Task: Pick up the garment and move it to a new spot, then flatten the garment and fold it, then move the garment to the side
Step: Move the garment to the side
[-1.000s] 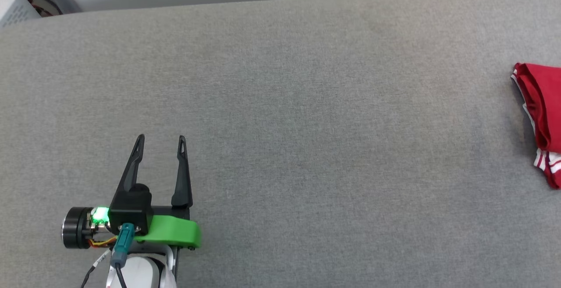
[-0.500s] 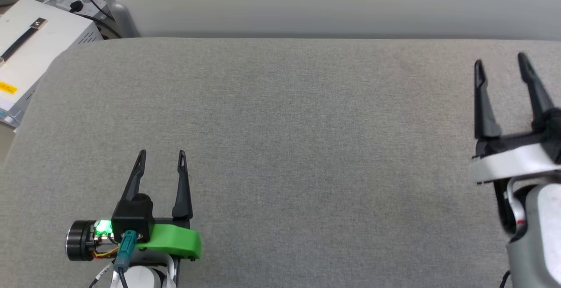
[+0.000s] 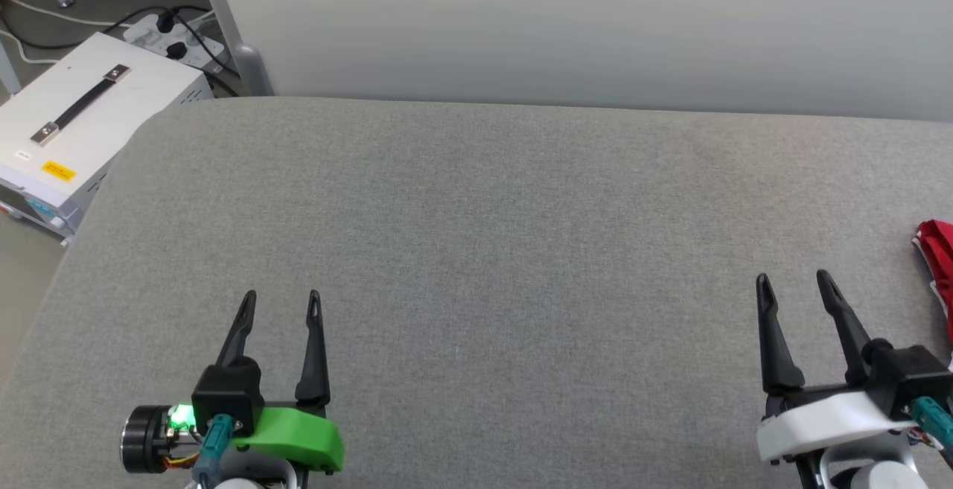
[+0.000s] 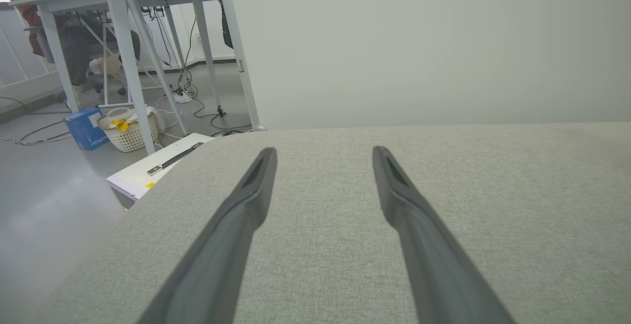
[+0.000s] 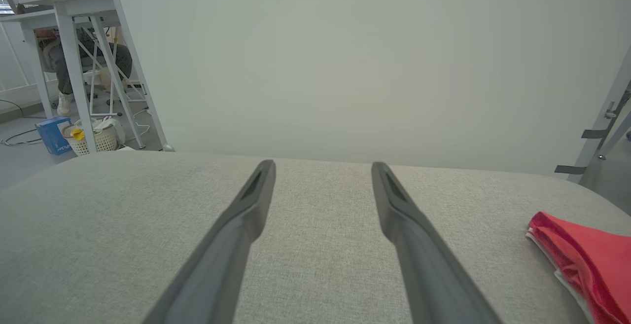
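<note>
Worktop: a grey fabric-covered surface (image 3: pixel 476 251) with a pale wall panel along its far edge. A white metal box with a black carry handle (image 3: pixel 82 124) stands on the floor off the far left corner.

Left gripper (image 3: pixel 281 297): it hovers over the near left part of the worktop. The fingers are apart, with nothing between them and bare grey cloth showing in the gap.

Right gripper (image 3: pixel 792 277): it hovers over the near right part of the worktop. The fingers are likewise spread and empty.

The garment (image 3: pixel 939 258): this is a red soft-fabric T-shirt with white trim. It lies on the worktop at the right edge, beside the right gripper but apart from it, and neither arm touches it. In the right wrist view it shows as a low stack of red layers with white edging underneath. Most of it runs out of frame.

Assessment: the garment rests to one side, compact and released, with both arms drawn clear. This is consistent with the fold and the final move aside being done. The quality of the fold cannot be confirmed, since too little of the garment is visible. If the bundle is only crumpled, the whole sequence remains.
</note>
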You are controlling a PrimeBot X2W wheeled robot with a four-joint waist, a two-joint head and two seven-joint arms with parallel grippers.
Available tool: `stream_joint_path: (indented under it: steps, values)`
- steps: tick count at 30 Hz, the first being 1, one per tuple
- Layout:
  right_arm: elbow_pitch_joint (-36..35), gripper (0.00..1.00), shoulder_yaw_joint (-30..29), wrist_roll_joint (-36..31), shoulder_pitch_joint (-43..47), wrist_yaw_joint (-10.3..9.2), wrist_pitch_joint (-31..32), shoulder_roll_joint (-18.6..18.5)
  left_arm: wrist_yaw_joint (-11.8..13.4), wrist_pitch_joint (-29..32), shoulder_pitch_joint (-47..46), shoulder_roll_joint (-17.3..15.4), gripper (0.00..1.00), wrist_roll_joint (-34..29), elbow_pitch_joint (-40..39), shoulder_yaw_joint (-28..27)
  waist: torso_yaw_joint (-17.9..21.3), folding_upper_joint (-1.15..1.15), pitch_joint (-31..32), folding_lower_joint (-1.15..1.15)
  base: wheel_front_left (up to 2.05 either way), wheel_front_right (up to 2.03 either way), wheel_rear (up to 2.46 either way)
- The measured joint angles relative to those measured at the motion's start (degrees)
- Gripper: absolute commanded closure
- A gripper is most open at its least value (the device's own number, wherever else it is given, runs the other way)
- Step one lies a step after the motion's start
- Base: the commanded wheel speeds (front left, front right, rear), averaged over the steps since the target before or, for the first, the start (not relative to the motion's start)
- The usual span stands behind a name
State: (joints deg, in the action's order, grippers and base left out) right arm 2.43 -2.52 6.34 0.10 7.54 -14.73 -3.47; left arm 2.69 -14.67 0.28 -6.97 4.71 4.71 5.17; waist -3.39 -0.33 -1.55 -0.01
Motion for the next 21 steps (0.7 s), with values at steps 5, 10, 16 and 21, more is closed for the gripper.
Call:
stream_joint_path:
  steps: [5,10,16,21]
  values:
    - [-0.08,0.00,-0.33,0.55,3.73,0.00,0.00,0.46,-1.10,0.00,1.16,0.04,0.00,0.37,0.71,0.35,0.00,0.00,1.65,0.00,0.00,0.00,0.00]
    - [-0.15,0.00,-0.47,2.27,6.07,0.00,0.00,0.51,-1.48,0.00,2.13,0.31,0.00,0.37,1.31,0.71,0.23,0.00,2.76,0.00,0.00,0.00,0.00]
    - [-0.05,0.00,-0.58,2.97,6.89,0.00,0.00,0.54,-2.02,0.00,2.26,0.56,0.00,0.37,2.47,0.80,0.63,0.00,2.97,0.00,0.00,0.00,0.00]
    - [0.03,0.00,-0.38,2.97,6.97,0.00,0.00,0.58,-2.13,0.00,2.26,1.05,0.00,0.37,2.85,0.67,0.79,0.00,2.82,0.00,0.00,0.00,0.00]
